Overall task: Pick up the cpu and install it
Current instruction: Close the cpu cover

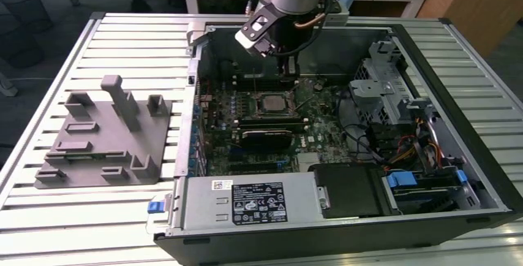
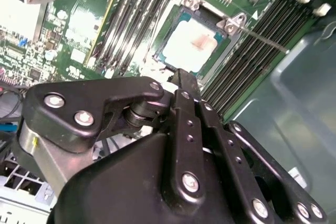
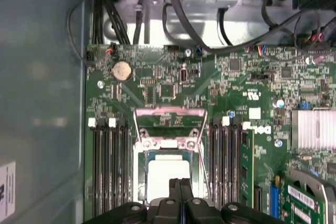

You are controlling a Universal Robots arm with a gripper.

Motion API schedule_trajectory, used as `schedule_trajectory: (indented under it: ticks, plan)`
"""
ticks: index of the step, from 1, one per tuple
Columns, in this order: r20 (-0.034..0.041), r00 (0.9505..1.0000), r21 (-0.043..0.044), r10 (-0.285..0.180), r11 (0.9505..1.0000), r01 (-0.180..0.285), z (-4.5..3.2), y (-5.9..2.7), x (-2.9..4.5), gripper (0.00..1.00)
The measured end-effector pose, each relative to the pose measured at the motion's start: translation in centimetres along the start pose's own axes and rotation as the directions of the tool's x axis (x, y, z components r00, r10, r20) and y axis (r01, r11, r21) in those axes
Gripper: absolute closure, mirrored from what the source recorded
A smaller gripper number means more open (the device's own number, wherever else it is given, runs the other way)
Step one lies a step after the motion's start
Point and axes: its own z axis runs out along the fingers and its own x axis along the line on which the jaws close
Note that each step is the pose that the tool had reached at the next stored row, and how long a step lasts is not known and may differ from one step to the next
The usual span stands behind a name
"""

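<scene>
The cpu, a small square chip with a silvery-white top, lies flat in the open motherboard socket inside the computer case. It shows in the second wrist view and in the exterior view too. My gripper hangs just above the chip's edge, its two black fingers pressed together with nothing between them. In the exterior view the gripper reaches down into the case beside the socket. The socket's metal load plate stands flipped open, and its lever sticks out to the side.
Memory slots flank the socket on both sides. A grey plastic fixture block sits on the slatted table at the exterior view's left. Inside the case are a power supply, a drive cage, cables and a finned heatsink.
</scene>
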Motion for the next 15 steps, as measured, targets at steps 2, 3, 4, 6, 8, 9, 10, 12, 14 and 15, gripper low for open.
schedule_trajectory:
  ticks: [2,3,4,6,8,9,10,12,14,15]
  plan:
    - [-0.0001,1.0000,-0.0001,0.000,1.0000,0.000,0.00,0.02,0.00,0.89]
    - [0.0000,1.0000,0.0000,0.000,1.0000,0.000,-0.04,0.03,0.01,0.89]
    - [0.0002,1.0000,0.0001,0.000,1.0000,0.000,-0.21,0.03,0.00,0.89]
    - [-0.0002,1.0000,-0.0001,0.000,1.0000,0.000,-0.80,0.04,0.00,0.89]
    - [0.0000,1.0000,0.0000,0.000,1.0000,0.000,-1.21,0.05,-0.01,0.89]
    - [0.0000,1.0000,0.0000,0.000,1.0000,0.000,-1.31,0.05,-0.01,0.89]
    - [-0.0002,1.0000,-0.0001,0.000,1.0000,0.000,-1.34,0.05,-0.01,0.89]
    - [-0.0003,1.0000,-0.0002,0.000,1.0000,0.000,-1.33,0.09,-0.01,0.89]
    - [0.0000,1.0000,0.0000,0.000,1.0000,0.000,-1.34,0.30,-0.01,0.89]
    - [0.0000,1.0000,0.0000,0.000,1.0000,0.000,-1.34,0.48,-0.01,0.89]
